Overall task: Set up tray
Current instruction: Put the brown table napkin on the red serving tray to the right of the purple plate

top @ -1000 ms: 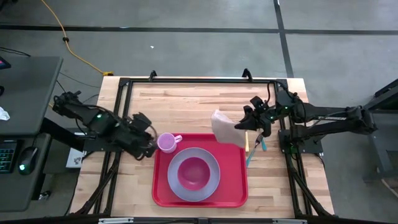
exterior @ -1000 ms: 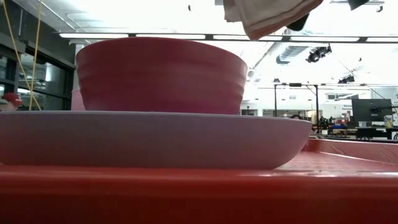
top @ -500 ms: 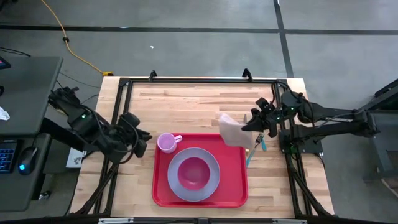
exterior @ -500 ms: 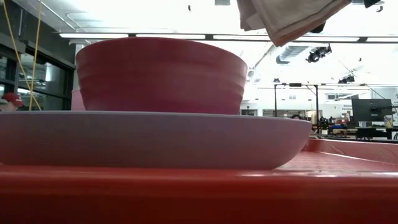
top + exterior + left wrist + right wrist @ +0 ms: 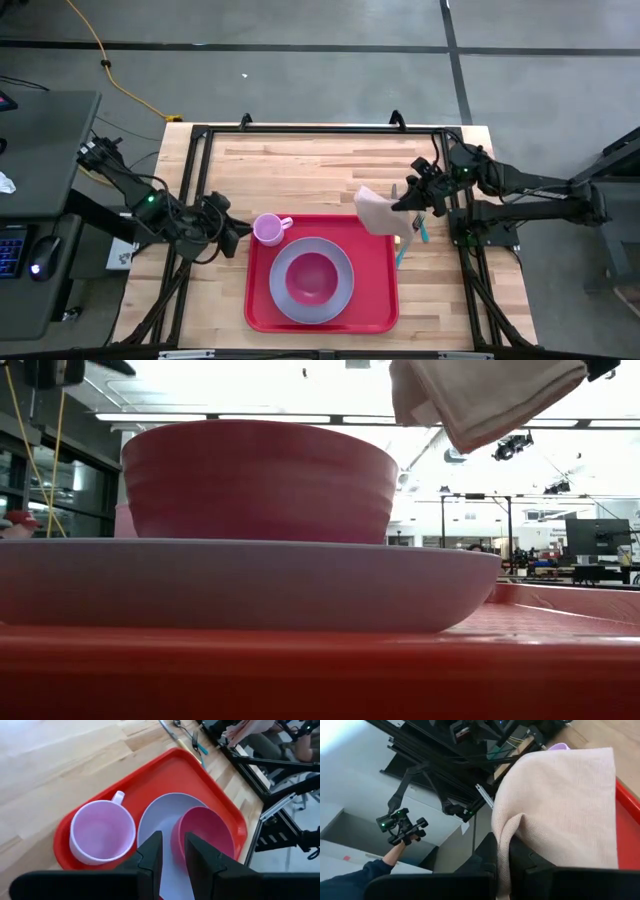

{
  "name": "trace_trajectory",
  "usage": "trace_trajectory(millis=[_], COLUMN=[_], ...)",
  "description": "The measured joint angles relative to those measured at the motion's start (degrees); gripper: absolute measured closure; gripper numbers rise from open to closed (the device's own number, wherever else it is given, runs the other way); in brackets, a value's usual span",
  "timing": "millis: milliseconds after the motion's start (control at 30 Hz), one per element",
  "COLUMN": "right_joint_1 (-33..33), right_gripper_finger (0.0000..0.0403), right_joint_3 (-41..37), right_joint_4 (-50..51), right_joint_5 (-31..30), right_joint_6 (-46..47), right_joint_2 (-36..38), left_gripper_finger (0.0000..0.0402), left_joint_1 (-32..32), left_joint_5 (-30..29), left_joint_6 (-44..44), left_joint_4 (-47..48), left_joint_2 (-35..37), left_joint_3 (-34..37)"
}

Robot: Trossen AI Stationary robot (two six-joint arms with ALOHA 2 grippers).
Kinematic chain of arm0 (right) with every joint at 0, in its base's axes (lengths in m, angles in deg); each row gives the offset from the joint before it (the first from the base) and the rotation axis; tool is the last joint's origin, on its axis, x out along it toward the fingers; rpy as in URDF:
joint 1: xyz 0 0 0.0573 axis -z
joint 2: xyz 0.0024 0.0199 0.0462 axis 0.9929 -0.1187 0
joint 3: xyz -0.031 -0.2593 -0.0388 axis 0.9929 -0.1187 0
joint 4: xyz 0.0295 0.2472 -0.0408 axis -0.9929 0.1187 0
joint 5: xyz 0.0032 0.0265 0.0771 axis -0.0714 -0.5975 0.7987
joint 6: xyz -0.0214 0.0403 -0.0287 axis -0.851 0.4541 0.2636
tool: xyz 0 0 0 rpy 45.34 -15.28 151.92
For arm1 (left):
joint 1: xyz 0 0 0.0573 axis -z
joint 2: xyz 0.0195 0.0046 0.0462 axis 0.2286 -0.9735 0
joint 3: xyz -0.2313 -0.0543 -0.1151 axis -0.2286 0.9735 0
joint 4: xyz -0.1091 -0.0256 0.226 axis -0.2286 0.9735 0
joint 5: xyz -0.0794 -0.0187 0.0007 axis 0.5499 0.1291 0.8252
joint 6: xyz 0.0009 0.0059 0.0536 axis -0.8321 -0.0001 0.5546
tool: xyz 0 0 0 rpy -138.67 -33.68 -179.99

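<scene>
Tray (image 5: 322, 310), low and centre on your worktop (image 5: 300, 165), already carries plate (image 5: 310, 280), bowl (image 5: 310, 279) and mug (image 5: 268, 229); your right gripper (image 5: 402, 203) fingers pinch the napkin (image 5: 377, 210) above its upper-right corner, cutlery (image 5: 410, 238) waits alongside, left gripper (image 5: 232, 237) nearly closed, empty.
</scene>
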Motion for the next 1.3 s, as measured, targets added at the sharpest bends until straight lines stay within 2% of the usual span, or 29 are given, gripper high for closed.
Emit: trace_trajectory(millis=[167,467,567,667,900,1067,1300], right_joint_1=[1.02,1.04,1.09,2.23,7.17,8.69,7.62], right_gripper_finger=[0.0403,0.0403,0.0403,0.0403,0.0403,0.0403,0.0403], right_joint_3=[0.00,-0.02,-0.02,-0.02,-0.02,-0.02,-0.02], right_joint_4=[1.04,4.42,6.14,7.02,8.89,11.45,13.67], right_joint_5=[0.91,-0.51,-0.96,-0.94,1.45,2.60,2.43], right_joint_6=[2.32,7.05,7.45,7.66,7.51,7.44,9.72], right_joint_2=[0.00,-0.11,-0.11,-0.11,-0.11,-0.11,-0.11], left_gripper_finger=[0.0291,0.0291,0.0291,0.0291,0.0291,0.0291,0.0291], left_joint_1=[-0.02,-1.98,-5.18,-9.97,-21.19,-24.63,-24.76], left_joint_5=[-0.15,-0.74,2.73,8.59,21.18,25.15,25.21], left_joint_6=[0.92,9.25,13.45,18.78,26.25,28.91,32.90], left_joint_4=[-4.18,-11.86,-15.49,-21.48,-24.56,-24.43,-24.40], left_joint_2=[4.05,11.00,13.00,14.01,14.11,15.00,18.32], left_joint_3=[5.28,12.12,14.86,17.43,19.13,19.17,19.16])
